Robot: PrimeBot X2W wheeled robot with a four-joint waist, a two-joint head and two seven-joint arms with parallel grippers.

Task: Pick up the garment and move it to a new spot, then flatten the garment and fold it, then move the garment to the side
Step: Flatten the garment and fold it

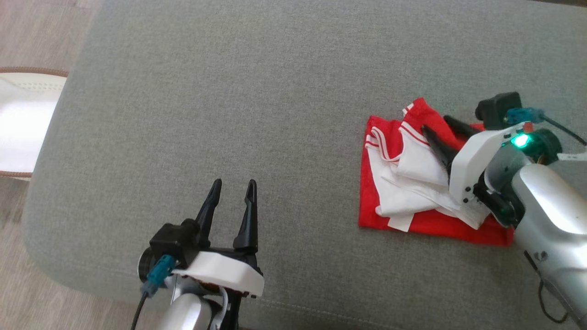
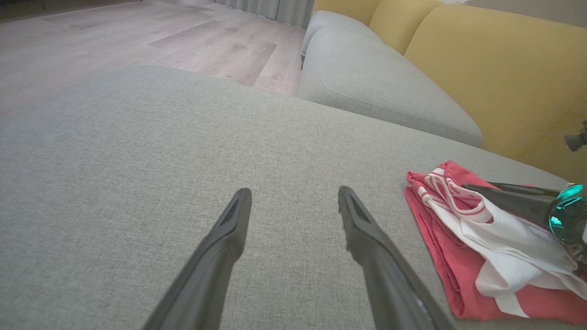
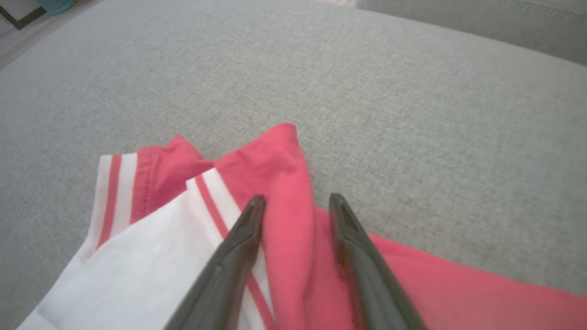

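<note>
Head view, from left to right: wooden floor (image 1: pixel 27 27) and a pale, brown-rimmed object (image 1: pixel 23 123) are seen at the left edge. Beside them the grey cushion (image 1: pixel 275 91) is spread across the rest of the frame. Over its near edge, at lower left, the left gripper (image 1: pixel 234 182) is held with its two dark fingers wide apart and nothing between them; bare cushion is seen ahead of it in the left wrist view. Well to the right, the garment (image 1: pixel 412 192) is laid on the cushion as a loosely folded bundle, red underneath, with white panels and red-and-white striped trim on top. At its far right part the right gripper (image 1: pixel 434 123) is set down on the cloth. In the right wrist view its fingers (image 3: pixel 247 229) are parted and a raised red fold is straddled by them; the fold seems not yet squeezed tight, though contact is hard to judge. Beyond the cushion, yellow backrests (image 2: pixel 495 82) are seen in the left wrist view
</note>
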